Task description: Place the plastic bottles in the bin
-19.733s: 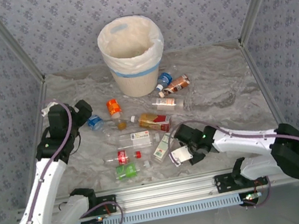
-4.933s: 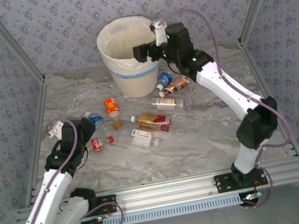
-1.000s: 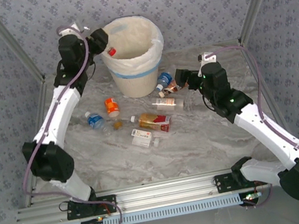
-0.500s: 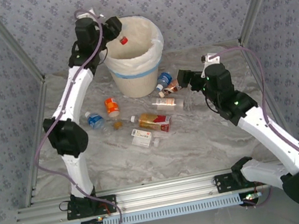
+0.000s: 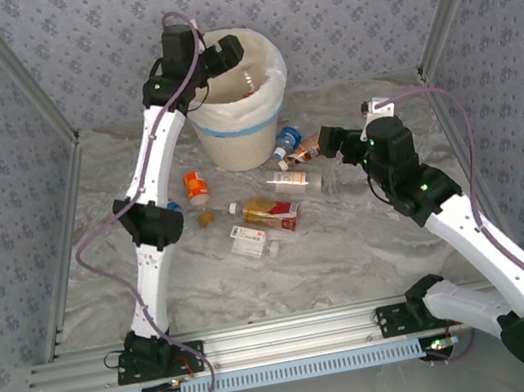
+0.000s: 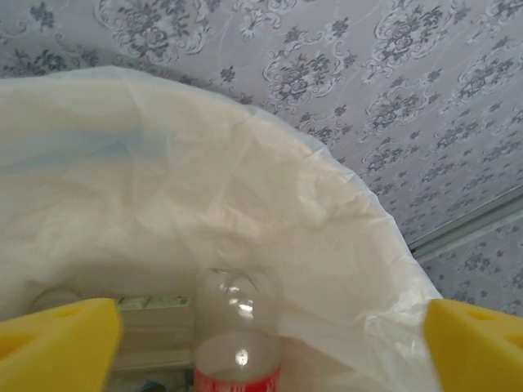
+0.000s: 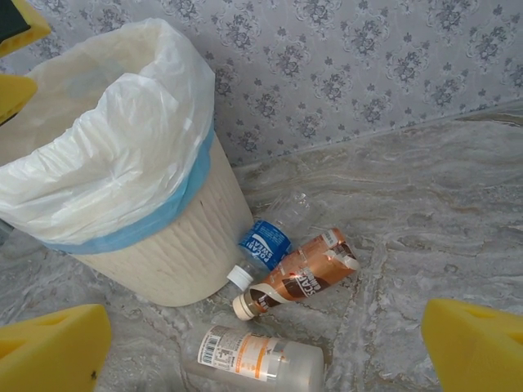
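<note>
The cream bin (image 5: 234,125) with a blue band and white liner stands at the back. My left gripper (image 5: 222,56) hangs open over its mouth. A clear red-labelled bottle (image 6: 237,347) is loose between the wide-apart yellow pads (image 6: 57,343), inside the liner; from above it shows at the bin's right inner side (image 5: 250,81). My right gripper (image 5: 326,140) is open, just right of the brown bottle (image 7: 304,273). A blue-labelled bottle (image 7: 266,243) leans against the bin (image 7: 155,245). A white-and-orange-labelled bottle (image 7: 257,359) lies nearer, between my right pads (image 7: 478,347).
Further bottles lie on the marble table left of centre: an orange one (image 5: 198,186), a blue one (image 5: 168,210) partly behind the left arm, an orange-red one (image 5: 271,213) and a white one (image 5: 250,242). Patterned walls close in the table.
My left gripper swung right from the bin's left rim to over its mouth and opened, letting go of the red-labelled bottle. The right arm shifted slightly.
</note>
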{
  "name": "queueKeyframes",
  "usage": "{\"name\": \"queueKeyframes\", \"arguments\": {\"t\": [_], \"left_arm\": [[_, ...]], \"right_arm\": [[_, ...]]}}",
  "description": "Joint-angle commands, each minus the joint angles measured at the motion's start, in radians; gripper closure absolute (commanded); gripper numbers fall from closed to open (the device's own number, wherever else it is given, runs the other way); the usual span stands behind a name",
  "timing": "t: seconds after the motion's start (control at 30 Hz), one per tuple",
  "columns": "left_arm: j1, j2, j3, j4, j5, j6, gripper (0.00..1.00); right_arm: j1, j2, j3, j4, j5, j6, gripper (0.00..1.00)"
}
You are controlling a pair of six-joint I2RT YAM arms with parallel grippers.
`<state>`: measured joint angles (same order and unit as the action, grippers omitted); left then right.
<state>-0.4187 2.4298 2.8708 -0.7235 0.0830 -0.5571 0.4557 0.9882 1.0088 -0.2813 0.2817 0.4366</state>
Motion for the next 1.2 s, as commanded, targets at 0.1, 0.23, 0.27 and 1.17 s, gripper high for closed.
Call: {"name": "queueKeyframes", "arguments": {"t": [0.1, 0.23, 0.27, 1.17], "left_arm": [[-0.003, -0.031, 0.048, -0.077, 0.014, 0.056, 0.00], [-0.003, -0.080, 0.048, -0.134, 0.053, 0.074, 0.01], [-0.006, -0.100, 0.048, -0.158, 0.062, 0.084, 0.00], [-0.048, -1.053, -1.411, 0.584, -0.092, 0.114, 0.00]], "right_arm": [[-0.010, 0.012, -0.019, -0.006, 0.023, -0.016, 0.00], [-0.010, 0.036, -0.014, -0.001, -0.003, -0.024, 0.00], [-0.011, 0.041, -0.011, -0.003, -0.011, -0.035, 0.00], [0.197, 0.363, 0.006, -0.161, -0.337, -0.391, 0.01]]}}
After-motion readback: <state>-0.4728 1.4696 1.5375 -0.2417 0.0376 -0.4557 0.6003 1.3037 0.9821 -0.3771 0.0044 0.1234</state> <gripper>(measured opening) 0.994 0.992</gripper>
